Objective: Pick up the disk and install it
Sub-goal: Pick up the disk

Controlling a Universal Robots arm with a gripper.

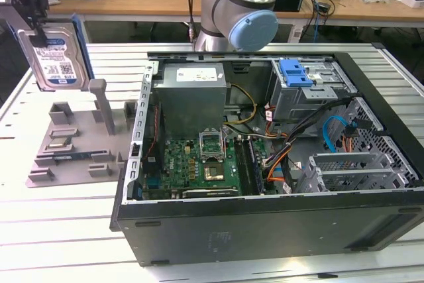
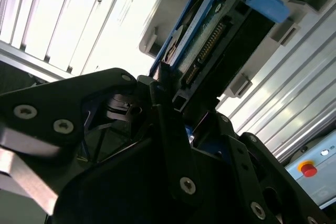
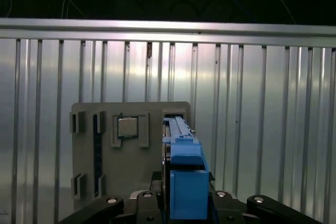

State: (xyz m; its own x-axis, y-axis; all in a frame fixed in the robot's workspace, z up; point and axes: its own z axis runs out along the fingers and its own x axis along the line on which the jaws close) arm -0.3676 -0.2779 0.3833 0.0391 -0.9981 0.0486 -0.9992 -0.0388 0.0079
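- Disk (image 1: pixel 56 57) is seen in the upper left of the exterior view. It is held upright with its label face outward, above the grey stand (image 1: pixel 73 144) and apart from it.
- Jaws are closed narrow on the disk's upper end. In the second wrist view the black fingers (image 2: pixel 164 109) are pressed against the blue carrier frame, beside the connector row.
- Grip at one end is judged deliberate, as the rest of the carrier is left free for sliding into a bay.
- In the first wrist view the disk (image 3: pixel 184 171) is seen edge-on in the lower centre. The stand (image 3: pixel 105 182) lies beneath it on the ribbed desk (image 3: pixel 262 129), with a small square chip (image 3: pixel 127 128) seated in one pocket.
- The open computer case (image 1: pixel 265 230) occupies the centre and right of the exterior view. The drive cage (image 1: pixel 311 94) with its blue latch (image 1: pixel 295 72) is at the case's upper right, well apart from the disk.
- Install is judged not yet done.
- Writing: a white-and-blue label with barcode blocks is noted on the disk. A white sticker (image 1: pixel 199 73) is noted on the power supply. No print is recorded.
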